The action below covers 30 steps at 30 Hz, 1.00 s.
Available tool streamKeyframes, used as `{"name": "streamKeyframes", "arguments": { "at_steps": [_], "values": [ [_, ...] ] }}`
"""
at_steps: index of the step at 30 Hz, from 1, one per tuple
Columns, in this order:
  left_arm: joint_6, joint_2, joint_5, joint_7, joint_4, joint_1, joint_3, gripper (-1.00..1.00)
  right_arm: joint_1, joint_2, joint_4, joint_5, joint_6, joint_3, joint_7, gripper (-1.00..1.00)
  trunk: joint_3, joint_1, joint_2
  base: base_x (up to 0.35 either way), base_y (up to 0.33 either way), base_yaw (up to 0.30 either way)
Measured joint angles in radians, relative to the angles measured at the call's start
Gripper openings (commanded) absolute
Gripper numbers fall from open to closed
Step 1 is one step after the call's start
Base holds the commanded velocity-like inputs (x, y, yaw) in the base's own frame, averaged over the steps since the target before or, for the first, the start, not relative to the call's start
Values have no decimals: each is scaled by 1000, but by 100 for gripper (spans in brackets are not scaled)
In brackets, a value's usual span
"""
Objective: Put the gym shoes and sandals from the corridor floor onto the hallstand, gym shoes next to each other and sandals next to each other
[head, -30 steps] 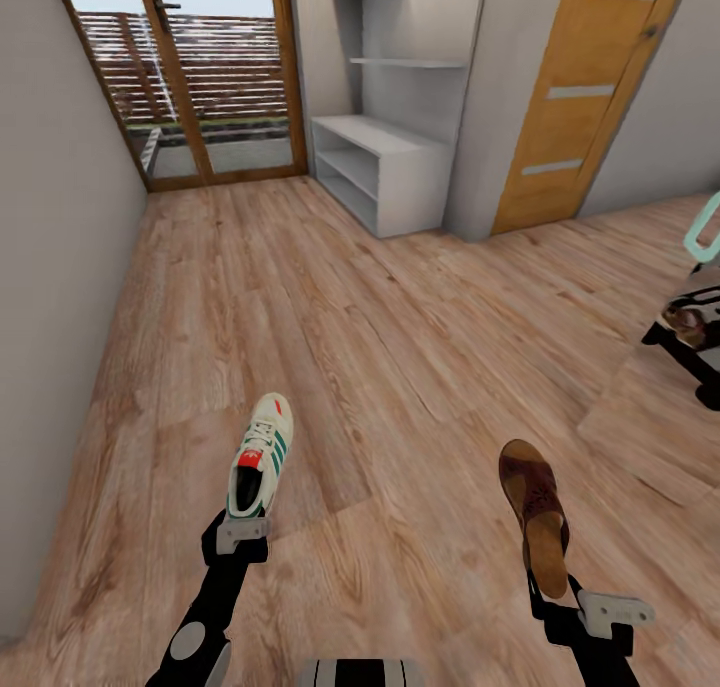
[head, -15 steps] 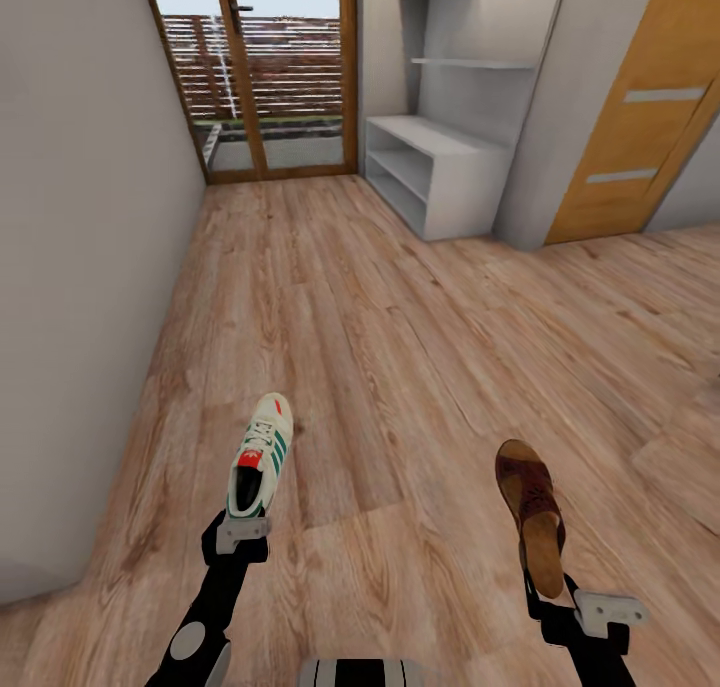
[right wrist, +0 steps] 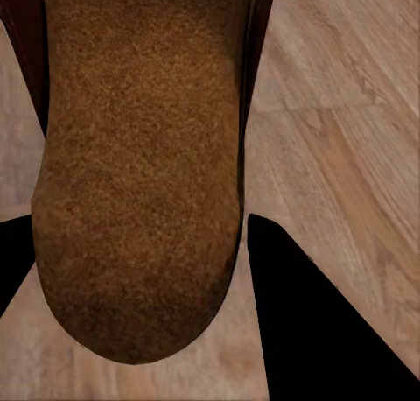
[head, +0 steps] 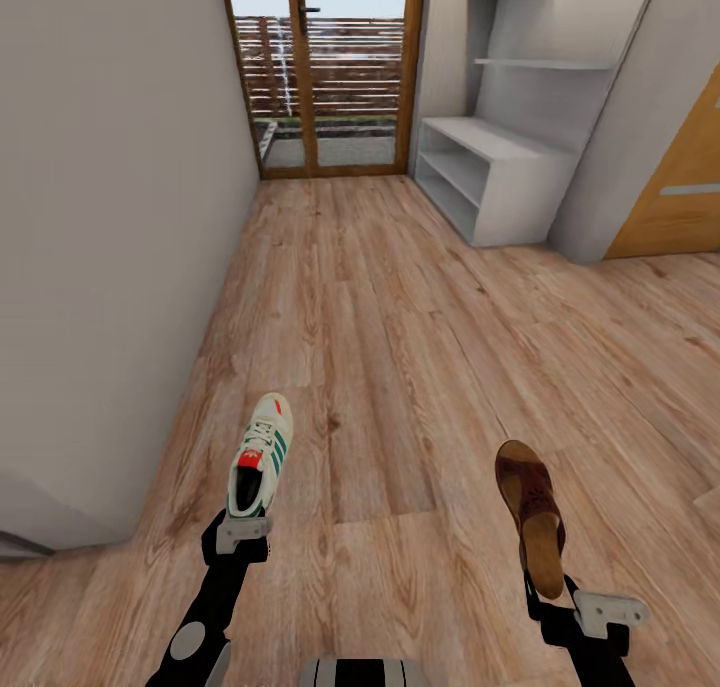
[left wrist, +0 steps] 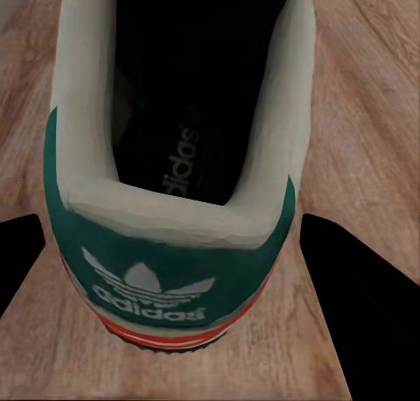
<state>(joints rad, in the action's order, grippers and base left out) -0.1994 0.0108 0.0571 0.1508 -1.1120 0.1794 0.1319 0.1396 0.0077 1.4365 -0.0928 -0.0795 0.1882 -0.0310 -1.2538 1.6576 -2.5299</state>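
1. Left tool [head: 243, 533] clamps the heel of a gym shoe [head: 259, 455], toe pointing far; the left wrist view shows the green heel tab [left wrist: 149, 283] between dark fingers [left wrist: 363, 313]; gripping by the heel likely keeps the sole level for setting down.
2. Right tool [head: 556, 592] grips a sandal [head: 532, 512] at its heel end, strap toward the far side; cork footbed [right wrist: 140, 156] sits between the fingers [right wrist: 306, 322]; both items carried clear of the corridor floor [head: 400, 347], as far as I can judge.
3. Hallstand [head: 490, 182] stands far right, against the wall; flat top and open shelves look bare; well apart from both tools, so transit comes first.
4. Surroundings: grey wall [head: 110, 217] close on the left, glazed door [head: 320, 67] at the far end, orange door [head: 680, 197] right of the hallstand; open planks between robot and rack, nothing blocking; left wall is the tightest margin.
5. Second shoe and second sandal not accounted for here.
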Motion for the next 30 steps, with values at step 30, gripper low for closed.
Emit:
{"name": "streamKeyframes", "arguments": {
  "at_steps": [30],
  "values": [
    [4, 1, 0, 1, 0, 0, -1, -100, 0, 0, -2, -4, -1, -18, 0, -100, 0, 0, 0, 143, -1, 50]
  ]
}}
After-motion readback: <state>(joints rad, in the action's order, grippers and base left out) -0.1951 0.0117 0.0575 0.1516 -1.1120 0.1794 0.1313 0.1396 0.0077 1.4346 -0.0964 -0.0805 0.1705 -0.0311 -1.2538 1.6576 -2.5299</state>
